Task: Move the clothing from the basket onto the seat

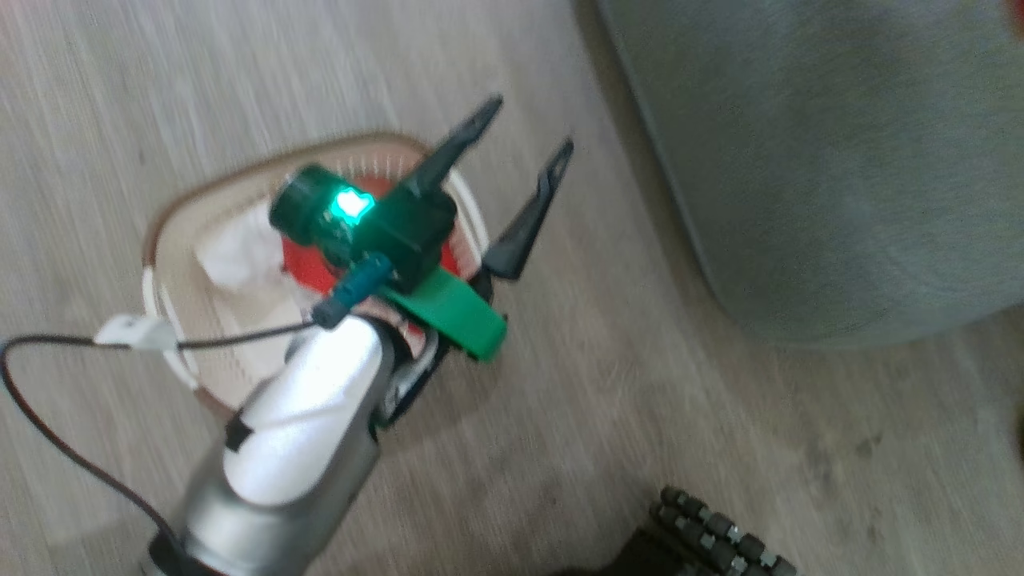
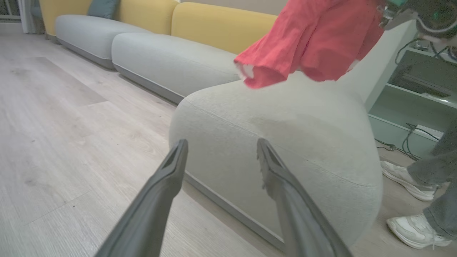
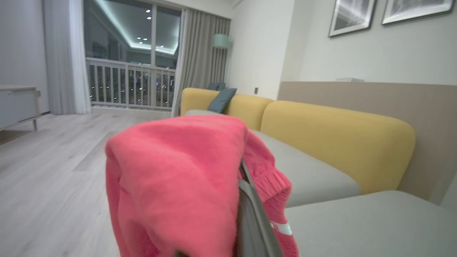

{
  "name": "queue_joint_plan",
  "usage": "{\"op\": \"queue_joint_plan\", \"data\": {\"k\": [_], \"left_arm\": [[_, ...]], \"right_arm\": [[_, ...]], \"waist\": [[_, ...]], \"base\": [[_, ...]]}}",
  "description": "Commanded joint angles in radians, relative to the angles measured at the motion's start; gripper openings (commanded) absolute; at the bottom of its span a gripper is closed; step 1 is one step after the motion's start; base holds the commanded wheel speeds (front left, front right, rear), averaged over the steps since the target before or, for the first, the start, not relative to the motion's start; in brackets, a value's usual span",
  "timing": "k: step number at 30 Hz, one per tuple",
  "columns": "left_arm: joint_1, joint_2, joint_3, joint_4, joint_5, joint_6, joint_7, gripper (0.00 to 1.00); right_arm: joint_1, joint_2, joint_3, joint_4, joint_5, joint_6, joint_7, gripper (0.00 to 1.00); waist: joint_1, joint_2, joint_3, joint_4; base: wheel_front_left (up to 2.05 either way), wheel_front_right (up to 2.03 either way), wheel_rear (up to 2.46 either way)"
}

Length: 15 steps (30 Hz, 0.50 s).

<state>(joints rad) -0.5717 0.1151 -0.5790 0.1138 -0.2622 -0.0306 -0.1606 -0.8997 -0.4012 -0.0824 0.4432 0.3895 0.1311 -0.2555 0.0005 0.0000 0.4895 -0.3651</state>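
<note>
Pale wood floor point(image 3: 43, 171), yellow-backed sofa point(image 3: 335, 139), curtained balcony window point(image 3: 142, 53), framed pictures point(image 3: 351, 16)

silver-white forearm point(image 1: 304, 416), black cable point(image 1: 48, 432), green bracket point(image 1: 456, 316), green light point(image 1: 352, 206), dark long-fingered end effector point(image 1: 532, 122)

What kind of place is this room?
Probably a home living room: a long sofa with yellow backs, framed pictures on the wall, and curtains beside a balcony window.

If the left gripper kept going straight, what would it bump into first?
Probably the seat, on its rounded side: the open left gripper aims straight at it, though depth is unclear.
</note>
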Motion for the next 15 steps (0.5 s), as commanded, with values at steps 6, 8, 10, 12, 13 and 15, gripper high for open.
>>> {"op": "queue_joint_plan", "data": {"k": [6, 8, 10, 12, 13, 15], "left_arm": [[-0.108, 0.029, 0.050, -0.077, 0.032, 0.016, 0.005, 1.00], [-0.118, 0.025, 0.050, -0.090, 0.029, 0.016, 0.000, 1.00], [-0.121, 0.019, 0.048, -0.099, 0.026, 0.018, -0.005, 1.00], [-0.118, 0.018, 0.040, -0.101, 0.033, 0.021, -0.013, 1.00], [-0.117, 0.018, 0.035, -0.102, 0.040, 0.024, -0.016, 1.00], [-0.111, 0.014, 0.028, -0.103, 0.040, 0.028, -0.022, 1.00]], "right_arm": [[-0.311, -0.140, -0.213, 0.124, -0.004, 0.000, -0.006, 0.00], [-0.379, -0.189, -0.262, 0.191, -0.013, 0.000, -0.005, 0.00], [-0.429, -0.231, -0.313, 0.258, -0.030, 0.000, -0.004, 0.00], [-0.467, -0.249, -0.392, 0.322, -0.041, 0.000, -0.005, 0.00], [-0.479, -0.254, -0.440, 0.341, -0.049, 0.000, -0.005, 0.00], [-0.470, -0.249, -0.513, 0.376, -0.096, 0.000, -0.006, 0.00]], "waist": [[-0.0005, 0.0000, 0.343, 0.162], [-0.0005, 0.0000, 0.389, 0.192], [-0.0005, 0.0000, 0.430, 0.220], [-0.0005, 0.0000, 0.457, 0.245], [-0.0005, 0.0000, 0.472, 0.257], [-0.0005, 0.0000, 0.492, 0.278]], "base": [[0.00, 0.00, 0.00], [0.00, 0.00, 0.00], [0.00, 0.00, 0.00], [0.00, 0.00, 0.00], [0.00, 0.00, 0.00], [0.00, 0.00, 0.00]]}}
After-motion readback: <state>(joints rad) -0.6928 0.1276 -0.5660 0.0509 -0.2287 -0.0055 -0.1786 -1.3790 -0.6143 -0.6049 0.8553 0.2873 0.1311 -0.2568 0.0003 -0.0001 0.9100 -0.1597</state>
